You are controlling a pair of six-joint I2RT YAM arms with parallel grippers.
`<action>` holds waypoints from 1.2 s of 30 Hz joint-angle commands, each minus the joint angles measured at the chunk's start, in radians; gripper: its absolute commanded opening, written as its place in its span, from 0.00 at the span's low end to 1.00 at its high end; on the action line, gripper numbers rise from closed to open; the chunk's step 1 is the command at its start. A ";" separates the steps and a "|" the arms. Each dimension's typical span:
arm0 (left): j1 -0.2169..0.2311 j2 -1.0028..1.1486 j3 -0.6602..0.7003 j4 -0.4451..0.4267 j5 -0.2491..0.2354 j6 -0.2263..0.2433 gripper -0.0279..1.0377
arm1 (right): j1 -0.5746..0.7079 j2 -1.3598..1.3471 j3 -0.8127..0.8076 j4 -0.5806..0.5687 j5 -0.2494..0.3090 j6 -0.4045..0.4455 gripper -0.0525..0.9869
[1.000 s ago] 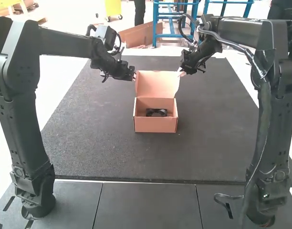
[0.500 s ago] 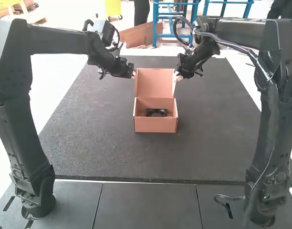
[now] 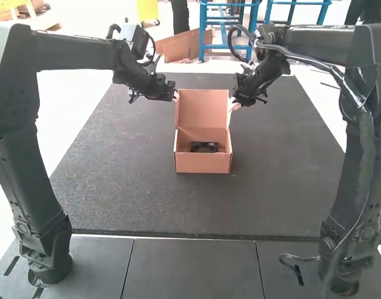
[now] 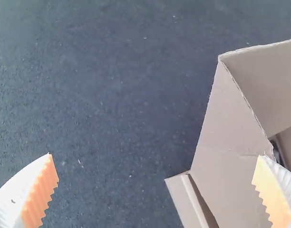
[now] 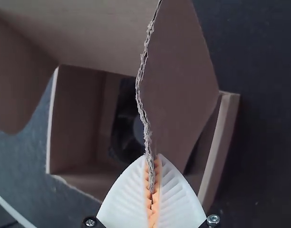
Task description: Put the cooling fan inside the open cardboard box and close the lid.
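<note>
Cooling fan [image 3: 204, 147], one, in one cardboard box [image 3: 203, 163]; left claw [image 3: 169, 93], right claw [image 3: 236, 102] nearby.

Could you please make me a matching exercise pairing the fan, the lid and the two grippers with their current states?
Things:
1. fan
2. lid
3. left gripper
4. right gripper

States:
a. shut on the lid's flap
b. inside the box
c. fingers wide apart
d. standing upright

Pairs: 1-b, 2-d, 3-c, 4-a
</note>
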 commanded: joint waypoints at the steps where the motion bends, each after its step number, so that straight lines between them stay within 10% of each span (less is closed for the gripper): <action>1: -0.014 -0.048 0.000 -0.001 0.027 -0.017 0.94 | 0.011 -0.059 -0.013 -0.001 -0.015 0.001 0.04; 36: -0.041 -0.172 -0.241 0.028 0.147 -0.060 0.94 | 0.057 -0.180 -0.236 0.000 -0.006 -0.024 0.04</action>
